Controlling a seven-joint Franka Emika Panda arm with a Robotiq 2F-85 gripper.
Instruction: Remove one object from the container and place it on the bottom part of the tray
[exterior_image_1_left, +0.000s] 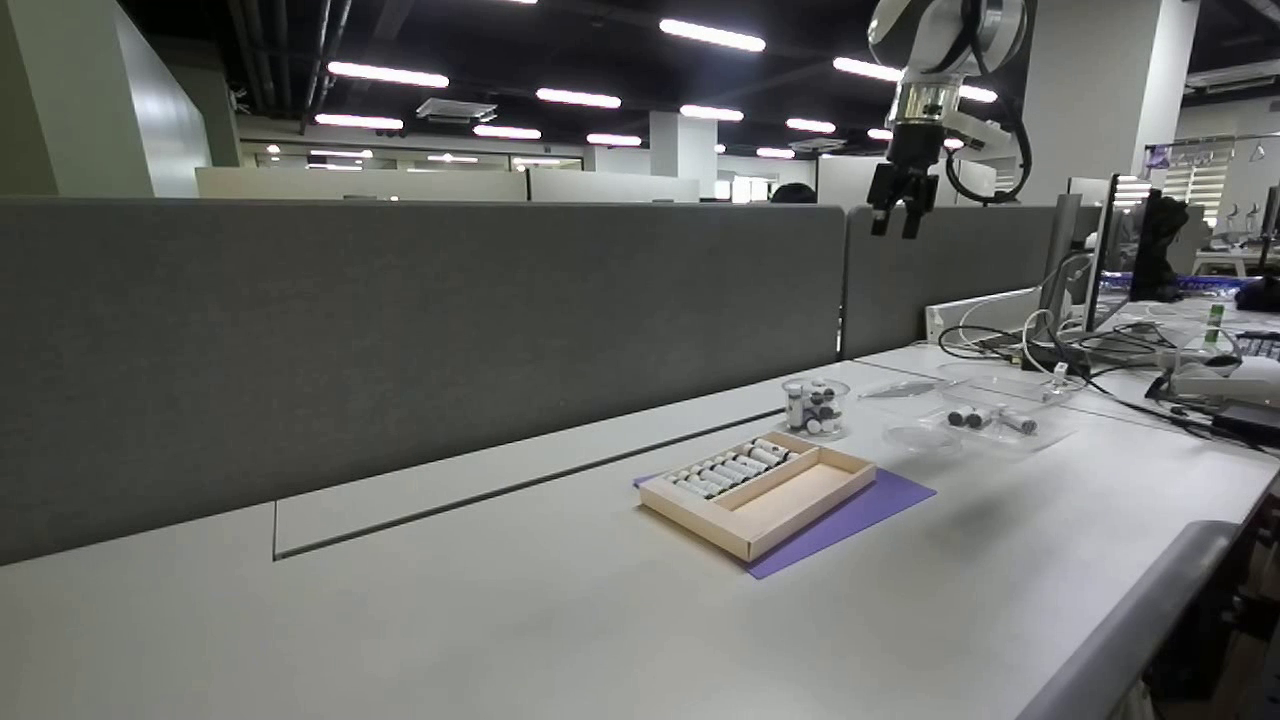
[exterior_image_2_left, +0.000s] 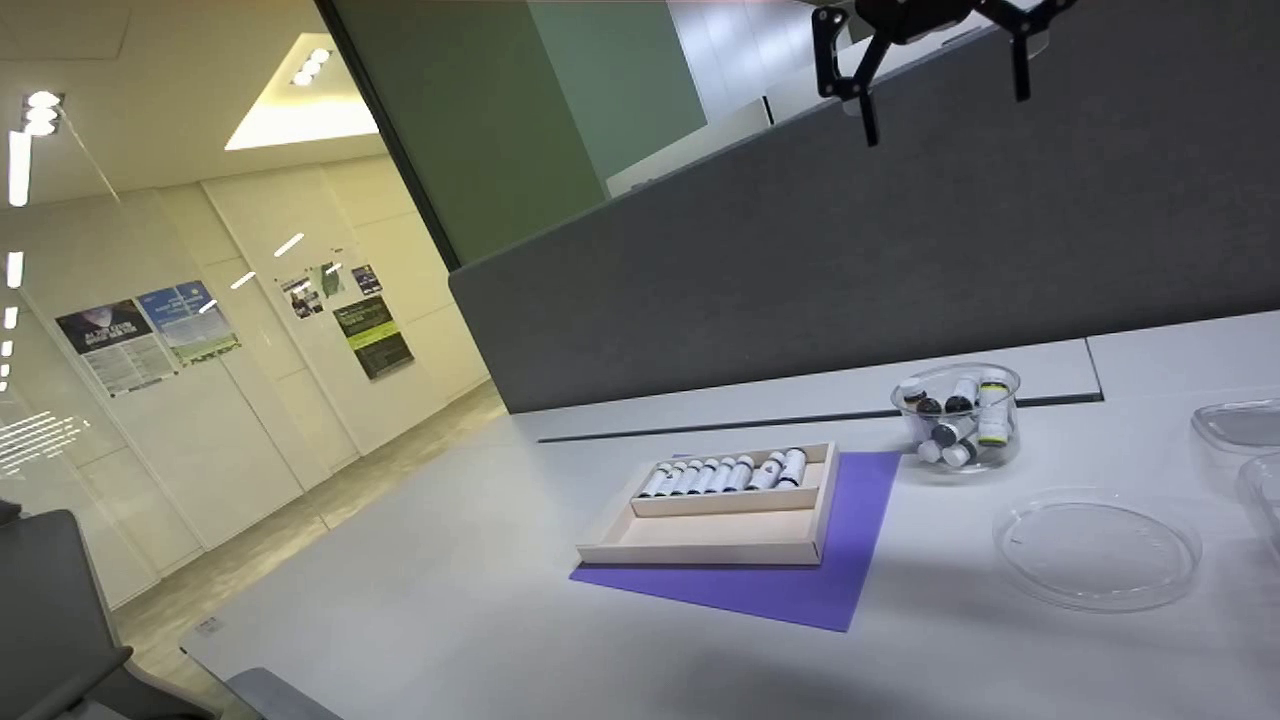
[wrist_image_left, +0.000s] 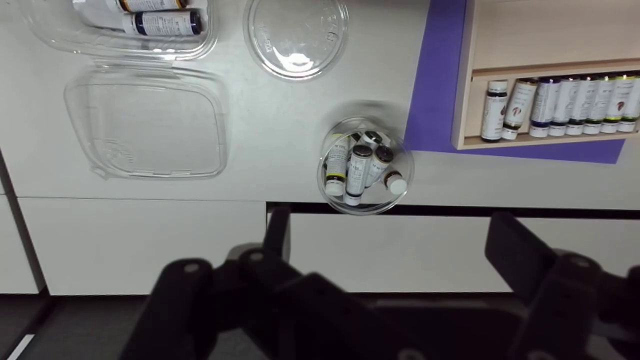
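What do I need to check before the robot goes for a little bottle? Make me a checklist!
1. Gripper open: ok, spread wide, holding nothing.
2. Gripper down at the bottles: not ok, it hangs high above the desk.
3. Bottles in the round clear cup: ok, several.
4. Cup open on top: ok, it seems; a round clear lid lies nearby.
5. Cup or clear box as the container: cannot tell; both hold bottles.
6. Room in the tray: ok, its wider compartment shows bare wood.
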